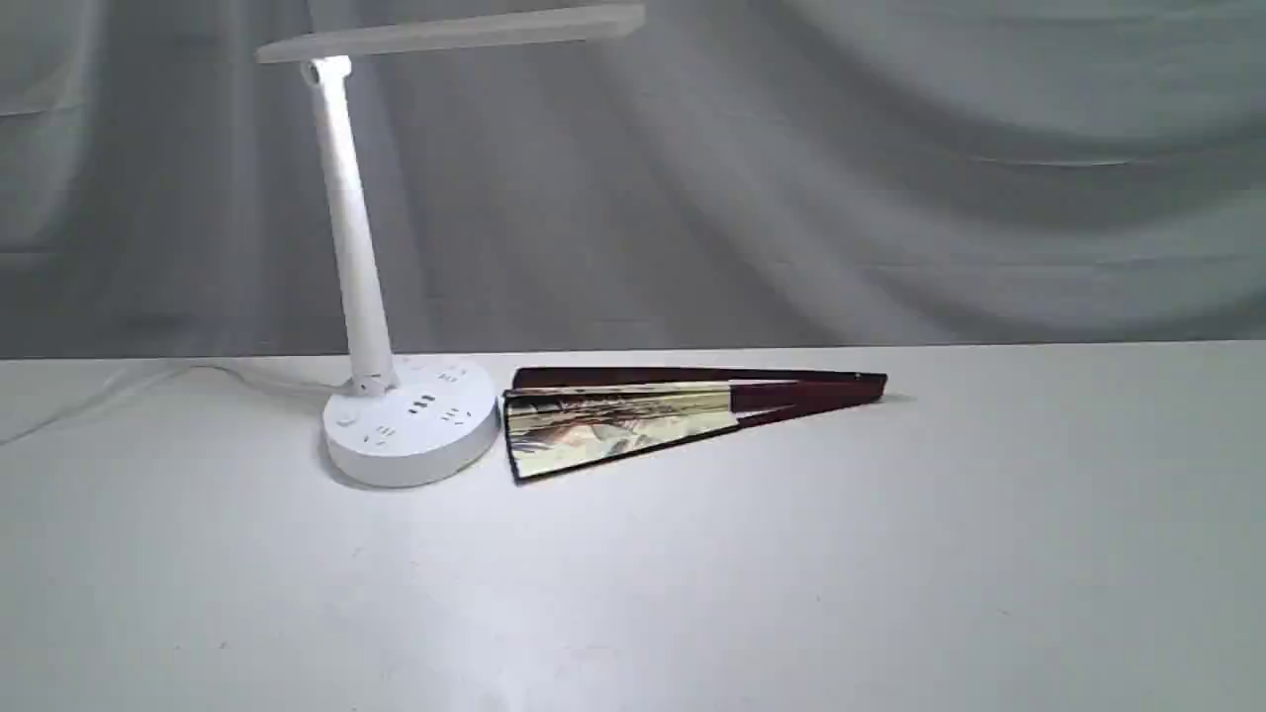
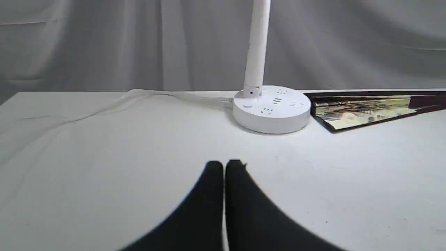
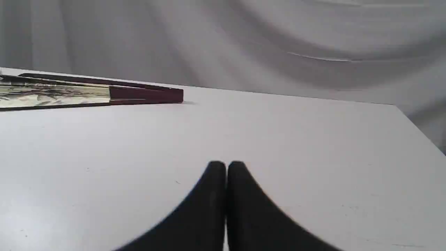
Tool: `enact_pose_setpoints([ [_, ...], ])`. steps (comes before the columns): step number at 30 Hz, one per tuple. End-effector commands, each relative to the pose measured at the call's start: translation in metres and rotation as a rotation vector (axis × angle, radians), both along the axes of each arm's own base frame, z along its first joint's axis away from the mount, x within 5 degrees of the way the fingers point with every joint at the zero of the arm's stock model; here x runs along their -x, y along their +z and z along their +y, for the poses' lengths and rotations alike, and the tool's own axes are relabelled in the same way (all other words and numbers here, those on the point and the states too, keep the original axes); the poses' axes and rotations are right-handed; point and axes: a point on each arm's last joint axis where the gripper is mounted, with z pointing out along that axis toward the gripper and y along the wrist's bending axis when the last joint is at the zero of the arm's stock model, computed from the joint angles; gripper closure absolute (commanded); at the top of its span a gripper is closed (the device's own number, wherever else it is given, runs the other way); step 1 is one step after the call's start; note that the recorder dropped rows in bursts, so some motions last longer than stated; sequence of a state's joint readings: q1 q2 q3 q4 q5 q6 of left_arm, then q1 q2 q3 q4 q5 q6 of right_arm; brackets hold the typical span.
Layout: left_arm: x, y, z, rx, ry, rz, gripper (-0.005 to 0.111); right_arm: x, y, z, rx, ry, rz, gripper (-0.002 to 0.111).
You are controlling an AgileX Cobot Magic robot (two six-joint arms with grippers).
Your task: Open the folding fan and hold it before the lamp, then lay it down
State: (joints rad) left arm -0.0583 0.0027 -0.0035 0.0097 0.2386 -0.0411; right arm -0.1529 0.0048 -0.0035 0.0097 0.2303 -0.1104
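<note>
The folding fan point(image 1: 633, 417) lies flat on the white table, only slightly spread, its cream painted leaf toward the lamp and its maroon ribs pointing right. The white lamp point(image 1: 410, 420) stands just left of it, its stem upright and its bar head point(image 1: 450, 35) overhead. Neither gripper appears in the exterior view. In the left wrist view my left gripper point(image 2: 224, 164) is shut and empty, well short of the lamp base point(image 2: 271, 109) and the fan point(image 2: 369, 109). My right gripper point(image 3: 226, 164) is shut and empty too, far from the fan's rib end point(image 3: 146, 94).
The lamp's white cord point(image 2: 167, 96) runs across the table away from the base. A grey draped cloth point(image 1: 890, 168) hangs behind the table. The table's corner and side edge point(image 3: 414, 122) show in the right wrist view.
</note>
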Motion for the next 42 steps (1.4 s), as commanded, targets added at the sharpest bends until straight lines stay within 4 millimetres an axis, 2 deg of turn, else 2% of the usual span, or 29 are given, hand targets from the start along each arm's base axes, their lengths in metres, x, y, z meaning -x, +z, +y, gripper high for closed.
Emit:
enact_pose_setpoints([
  [1,0.0,0.002,0.0,0.012,0.002,-0.031,0.107,0.0,-0.001,-0.001,0.015,-0.009,-0.001,0.108],
  [9,-0.001,0.008,-0.001,0.053,0.0,-0.101,0.107,0.0,0.0,-0.001,0.017,-0.009,-0.013,0.108],
  [13,-0.001,0.014,0.0,0.072,0.0,-0.16,0.107,-0.001,0.007,0.0,-0.037,-0.006,-0.096,0.108],
  [19,0.0,0.026,0.001,0.231,0.009,-0.285,0.107,0.0,0.023,-0.001,-0.078,-0.017,-0.281,0.108],
  [23,0.001,0.03,0.0,0.275,0.004,-0.258,0.107,0.001,0.028,-0.001,-0.101,-0.02,-0.32,0.108],
  [29,0.012,0.069,-0.001,0.273,-0.022,-0.282,0.107,0.01,0.066,0.001,-0.135,0.001,-0.372,0.108],
  [36,0.031,0.112,-0.002,0.223,-0.044,-0.321,0.107,0.031,0.115,0.008,-0.142,0.04,-0.408,0.108],
  [40,0.043,0.13,-0.002,0.186,-0.054,-0.312,0.107,0.045,0.139,0.012,-0.132,0.058,-0.425,0.108],
  [42,0.049,0.138,-0.002,0.168,-0.059,-0.313,0.107,0.044,0.147,0.012,-0.134,0.063,-0.4,0.108],
])
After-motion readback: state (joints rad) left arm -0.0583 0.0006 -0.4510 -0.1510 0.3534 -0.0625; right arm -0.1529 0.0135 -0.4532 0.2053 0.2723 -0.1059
